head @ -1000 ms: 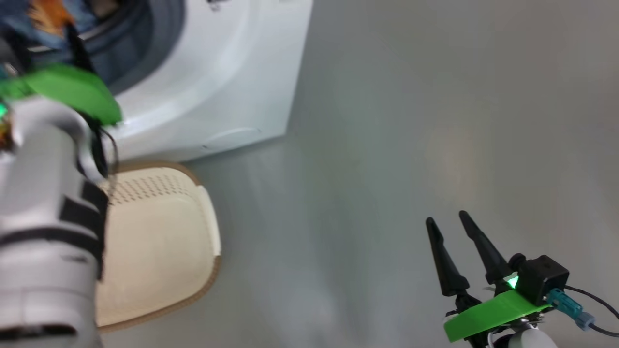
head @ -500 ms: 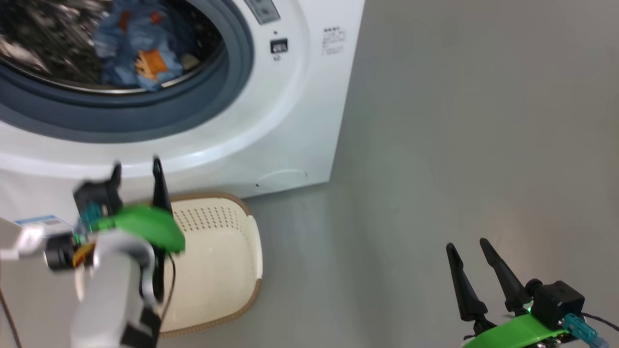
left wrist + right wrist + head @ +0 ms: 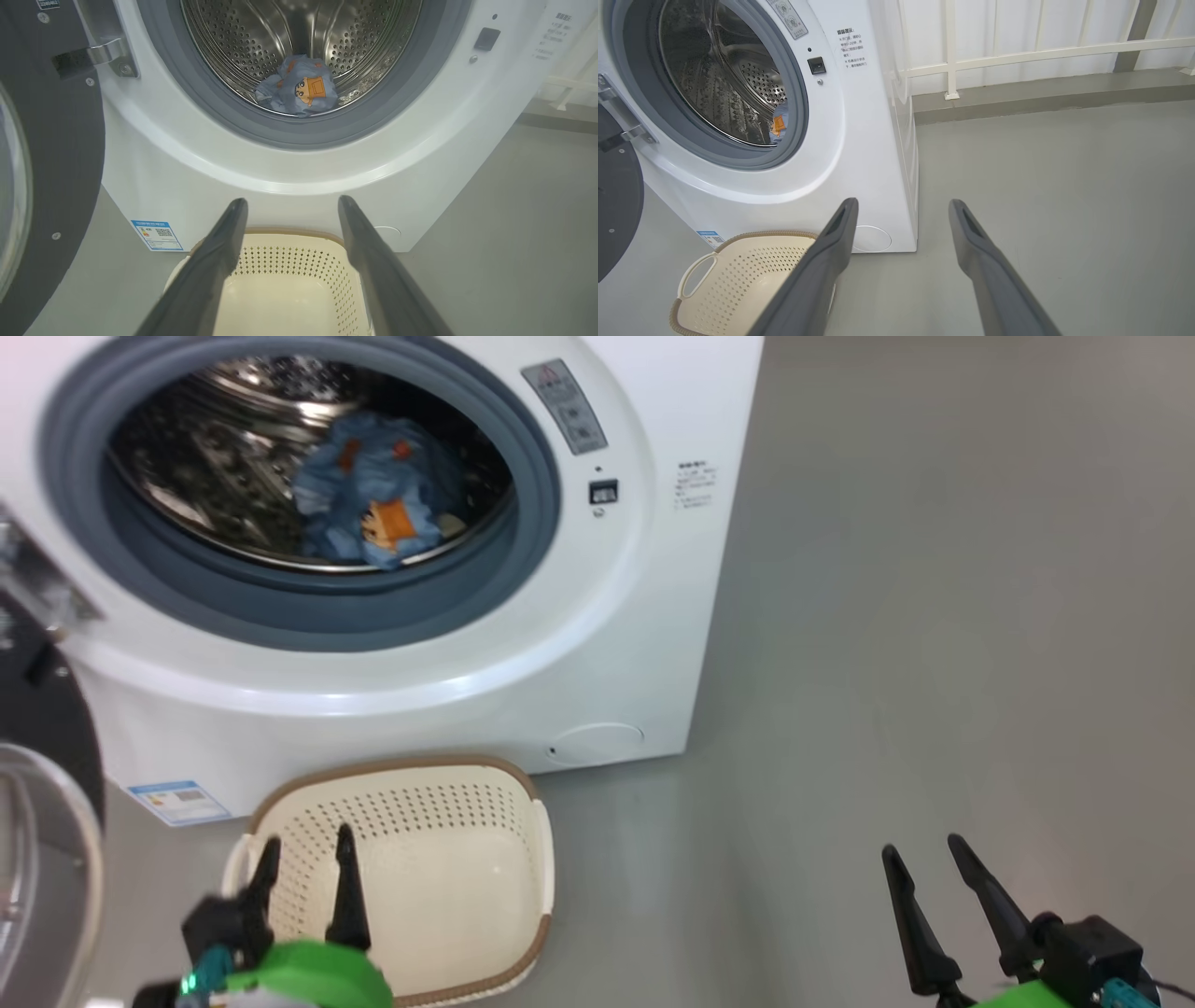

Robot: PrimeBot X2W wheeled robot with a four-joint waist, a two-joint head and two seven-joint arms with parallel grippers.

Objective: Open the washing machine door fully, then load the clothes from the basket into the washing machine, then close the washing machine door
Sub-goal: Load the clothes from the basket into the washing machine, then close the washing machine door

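The white washing machine stands with its drum open. Its black washing machine door is swung out to the left, also seen in the left wrist view. The clothes, a light blue bundle with orange prints, lie at the bottom of the steel drum. The cream basket sits on the floor before the machine with nothing showing inside it. My left gripper hangs open over the basket's near side, holding nothing. My right gripper is open over bare floor to the right.
Grey floor stretches to the right of the machine. A white railing on a grey kerb runs behind it. A blue label and a round white cap sit low on the machine's front.
The head camera has shifted, bringing the whole drum into view. My left arm has drawn back from the drum's mouth to above the basket, still open. The right gripper has risen a little.
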